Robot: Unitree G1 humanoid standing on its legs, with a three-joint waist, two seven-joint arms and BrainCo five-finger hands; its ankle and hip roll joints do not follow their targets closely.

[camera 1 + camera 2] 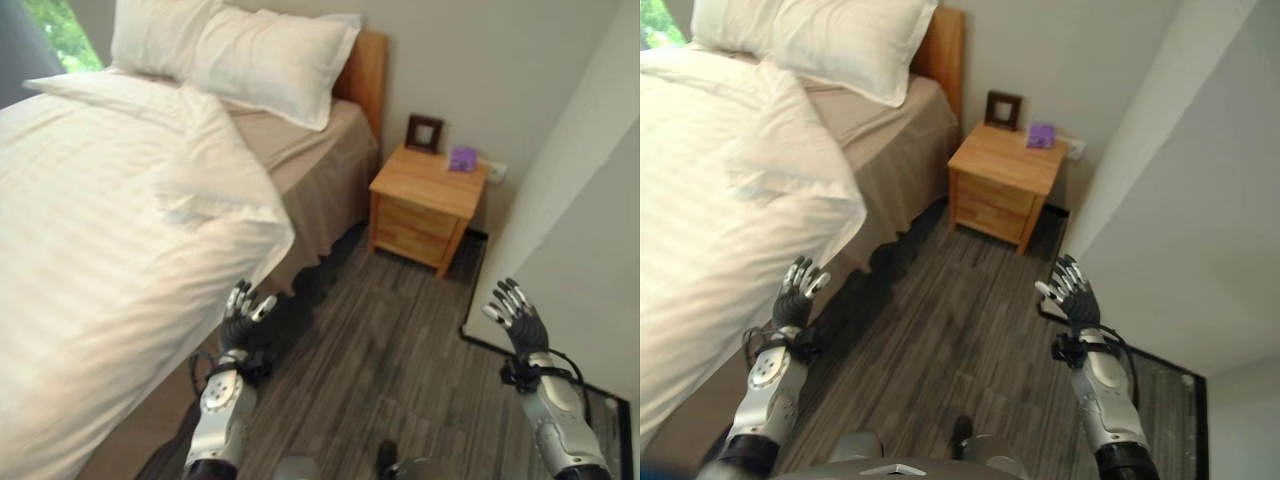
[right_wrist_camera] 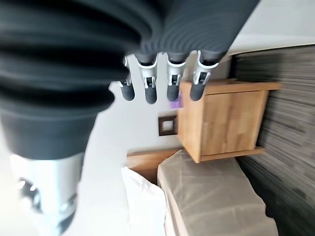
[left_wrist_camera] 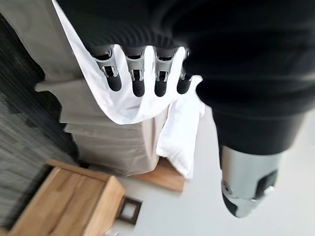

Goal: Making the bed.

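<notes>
White duvet [image 1: 110,230] fills frame left, rumpled on bed [image 1: 320,170], corner hanging near left hand [image 1: 240,318]; right hand [image 1: 515,318] lower right over floor; both hands' fingers straight, empty; nightstand [image 1: 425,205] upper right.

Wooden nightstand [image 1: 428,206] bears frame [image 1: 424,132], purple box [image 1: 462,158].

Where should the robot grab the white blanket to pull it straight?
Probably the white blanket's loose corner hanging off the bed's side, coming from the floor side. It droops free just above the open left hand, so fingers could likely pinch it there.
</notes>
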